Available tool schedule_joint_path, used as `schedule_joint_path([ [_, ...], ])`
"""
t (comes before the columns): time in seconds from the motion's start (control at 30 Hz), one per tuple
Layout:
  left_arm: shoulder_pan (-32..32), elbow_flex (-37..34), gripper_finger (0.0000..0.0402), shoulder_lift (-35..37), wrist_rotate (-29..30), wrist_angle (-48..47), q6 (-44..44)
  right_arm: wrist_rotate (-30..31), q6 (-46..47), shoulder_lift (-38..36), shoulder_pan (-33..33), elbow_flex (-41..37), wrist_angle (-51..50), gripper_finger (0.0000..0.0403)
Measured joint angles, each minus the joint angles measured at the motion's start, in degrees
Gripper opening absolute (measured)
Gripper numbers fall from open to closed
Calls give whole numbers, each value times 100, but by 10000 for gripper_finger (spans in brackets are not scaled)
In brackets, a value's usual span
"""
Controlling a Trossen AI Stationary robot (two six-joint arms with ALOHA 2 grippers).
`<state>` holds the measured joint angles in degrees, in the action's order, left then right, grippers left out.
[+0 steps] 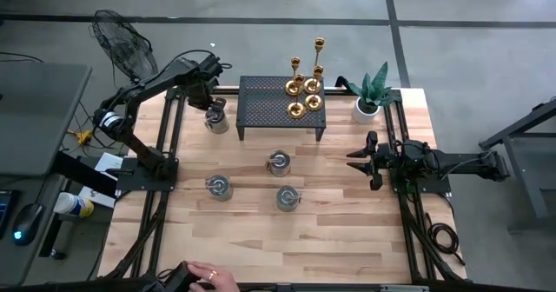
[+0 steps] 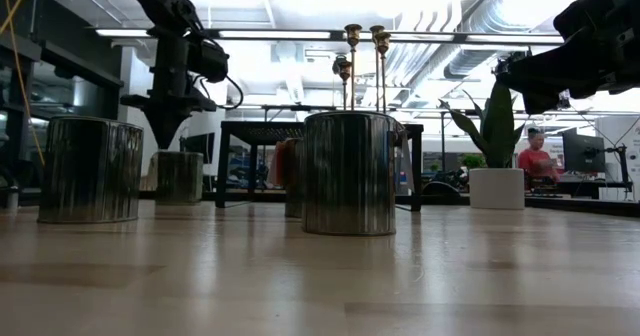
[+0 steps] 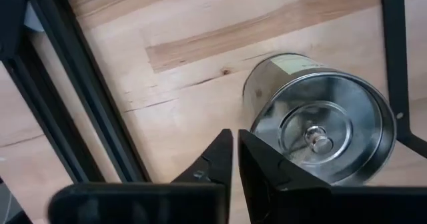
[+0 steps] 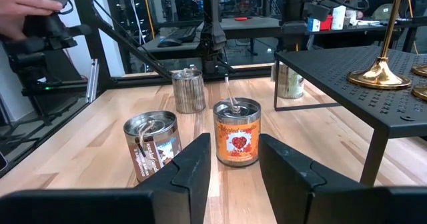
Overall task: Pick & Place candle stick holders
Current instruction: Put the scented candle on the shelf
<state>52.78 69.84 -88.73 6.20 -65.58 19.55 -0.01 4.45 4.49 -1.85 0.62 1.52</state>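
Note:
Several gold candle stick holders [image 1: 305, 88] stand on their round bases on the right part of a black perforated rack [image 1: 261, 101]. Their stems show in the low view [image 2: 352, 61], and one base shows in the right wrist view [image 4: 379, 74]. My left gripper [image 1: 211, 103] is shut and points down just above a silver tin can [image 3: 320, 117] left of the rack, far from the holders. My right gripper [image 4: 233, 157] is open and empty at the table's right side [image 1: 365, 160], near the rack's front right corner.
Three more tin cans stand on the wooden table in front of the rack [image 1: 278, 162] [image 1: 217, 186] [image 1: 287, 197]. A potted plant [image 1: 372, 96] stands right of the rack. A person's hand [image 1: 204, 277] shows at the table's near edge.

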Motion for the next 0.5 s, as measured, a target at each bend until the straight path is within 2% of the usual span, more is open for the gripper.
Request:
schedule_joint_path([
  [0.33,-29,-307,161,0,19,319,39,0,1,0,0,-1,0,117],
  [0.5,-29,-494,184,35,-13,531,42,2,2,0,2,-1,0,117],
])
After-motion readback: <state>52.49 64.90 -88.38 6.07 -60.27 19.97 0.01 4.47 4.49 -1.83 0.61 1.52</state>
